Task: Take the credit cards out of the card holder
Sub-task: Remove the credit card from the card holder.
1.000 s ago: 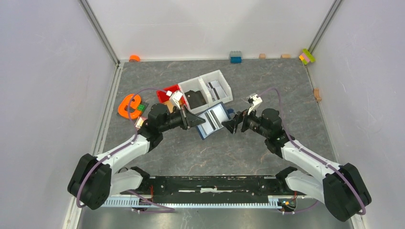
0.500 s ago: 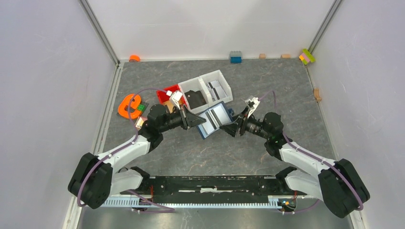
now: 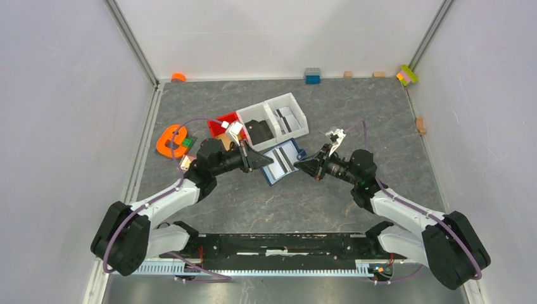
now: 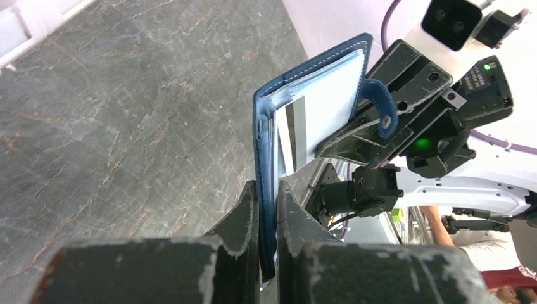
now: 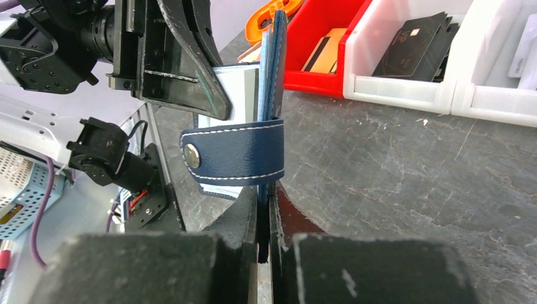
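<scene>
Table (image 3: pixel 392 120) with white bins (image 3: pixel 272 102); left end effector (image 4: pixel 266 196), right end effector (image 5: pixel 264 202) clamp card holder (image 3: pixel 282 159)

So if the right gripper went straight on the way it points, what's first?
The card holder that the right gripper is clamped on; just past it, the left gripper holding the other flap. Depth is unclear, but they look close.

no legible text, labels, or numbers

White arms (image 3: pixel 166 197), blk joints, purple cables (image 3: pixel 193 120); L pincer (image 4: pixel 266 193) & R pincer (image 5: pixel 264 202) scuffed blk.
</scene>
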You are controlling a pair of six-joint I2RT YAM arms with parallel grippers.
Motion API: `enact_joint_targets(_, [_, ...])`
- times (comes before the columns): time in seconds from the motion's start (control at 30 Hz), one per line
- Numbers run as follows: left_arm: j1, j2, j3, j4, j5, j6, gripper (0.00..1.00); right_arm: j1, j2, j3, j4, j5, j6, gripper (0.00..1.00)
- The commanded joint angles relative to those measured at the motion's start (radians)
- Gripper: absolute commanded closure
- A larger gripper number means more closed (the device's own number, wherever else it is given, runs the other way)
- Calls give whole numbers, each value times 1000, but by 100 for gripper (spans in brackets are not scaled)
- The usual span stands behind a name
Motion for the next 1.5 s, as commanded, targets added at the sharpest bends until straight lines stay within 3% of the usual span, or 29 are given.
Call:
enact_joint_targets(0.0, [5,-13,48,-151,-146,48,79,-4,14,0,69,-30,26,100])
enact_joint_targets(0.07, [4,-17,73,-270,-249,78,60,-4,20,0,73,-30,34,100])
enact_joint_targets(0.1, [5,-19,87,-323,-286,89,56,-5,23,-3,76,-30,38,100])
enact_joint_targets(0.23, [4,-44,86,-349,-317,102,50,-10,29,-7,73,-12,46,100])
enact_joint_targets(0.47, [5,-181,27,-296,-343,106,51,-19,30,-31,99,21,72,100])
enact_joint_targets(0.63, [5,-237,-44,-131,-260,83,54,-20,18,-39,113,25,71,100])
enact_joint_targets(0.73, [-1,-211,-49,-38,-159,67,62,-22,15,-44,121,28,76,100])
enact_joint_targets(1.0, [-39,-23,-26,201,41,-24,62,-21,71,-79,370,-96,215,100])
enact_joint_targets(1.33, [-50,100,-1,316,125,-99,63,-21,153,-91,575,-177,329,100])
enact_joint_targets(1.47, [-52,110,-3,347,141,-112,58,-18,176,-90,607,-190,353,100])
